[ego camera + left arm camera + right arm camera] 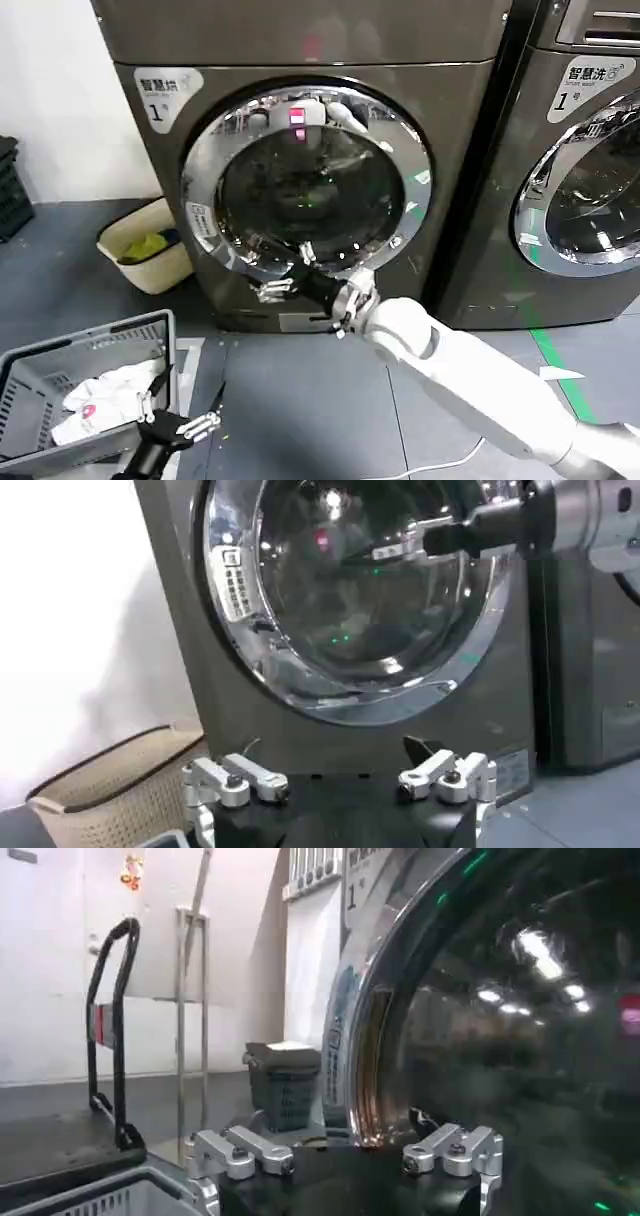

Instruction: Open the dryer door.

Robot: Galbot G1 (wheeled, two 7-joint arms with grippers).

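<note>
So the whole thing comes down to where the right gripper (290, 270) sits against the door (305, 180): it's right up at the lower part of the chrome ring, a bit toward the robot's left of the door's bottom middle, fingers spread wide and holding nothing. From the right wrist the ring's edge runs up between the two open fingers (240, 1151), with the dark glass on one side and the dryer (150, 180) front on the other, so I'd guess it's lined up to hook or pinch the rim. Can't tell if it's actually touching the ring yet.

Door looks shut, sitting flush in the dryer face, pink reflection at the top of the ring. Can't make out a handle or which side the hinge is on, so which way to pull is a guess from here.

Left gripper (180, 428) is way lower than the door, down near the basket (60, 350) on the floor, also wide open and empty. Right arm is clearly the nearer one, so this is its job
</note>
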